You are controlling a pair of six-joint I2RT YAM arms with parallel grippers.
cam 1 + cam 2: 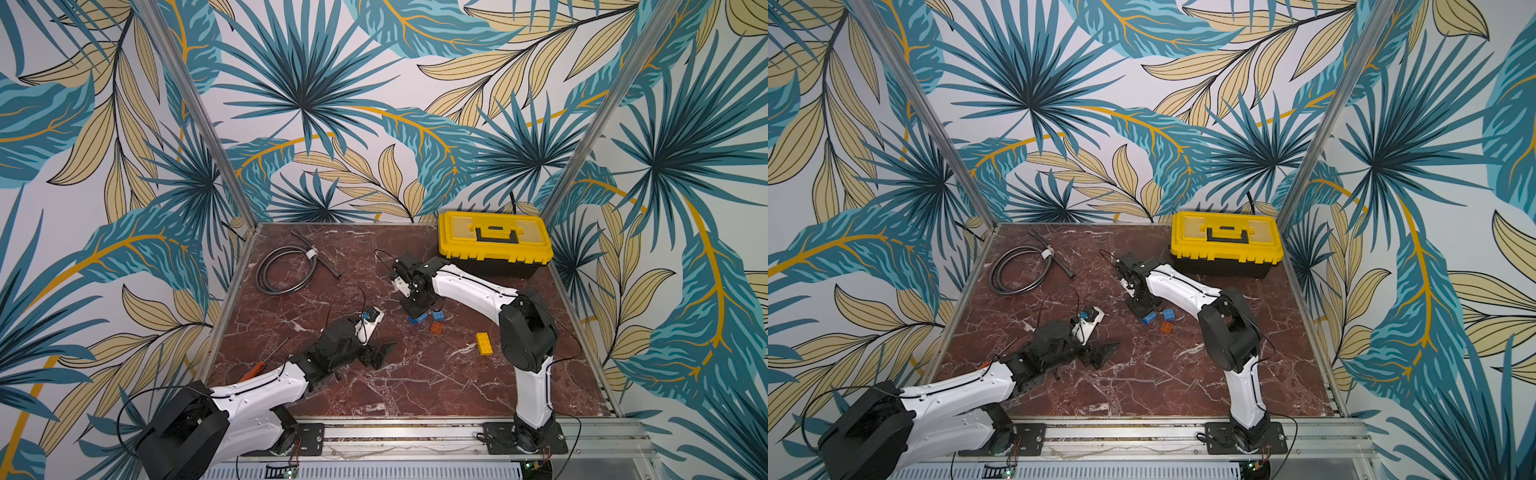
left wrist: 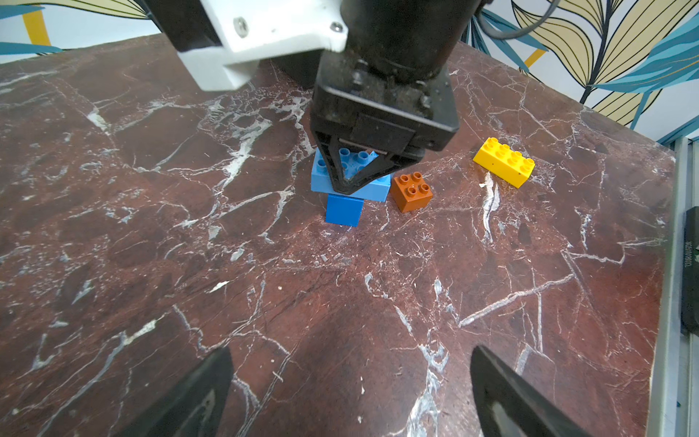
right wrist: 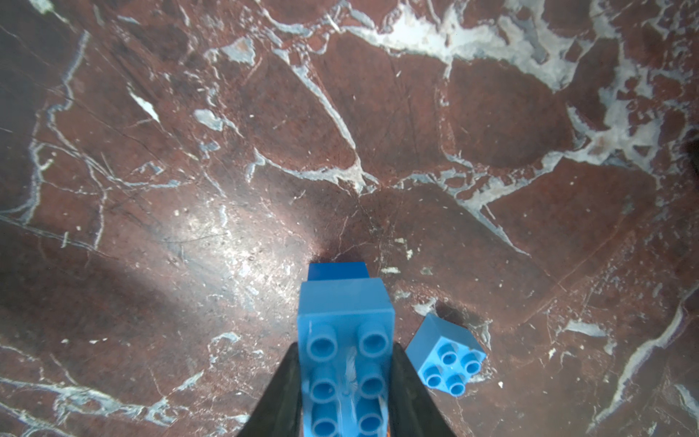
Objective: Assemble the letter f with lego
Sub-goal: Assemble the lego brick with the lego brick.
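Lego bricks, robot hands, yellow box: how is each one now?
long blue brick: gripped, sitting on dark blue brick.
dark blue brick: underneath it.
small blue brick: loose, alone.
orange brick: loose, studs up.
yellow brick: loose, studs up.
right gripper: shut on long blue brick.
left gripper: open, empty.
toolbox: closed.

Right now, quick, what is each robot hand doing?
Left gripper: open, holding nothing.
Right gripper: closed on the long blue brick.
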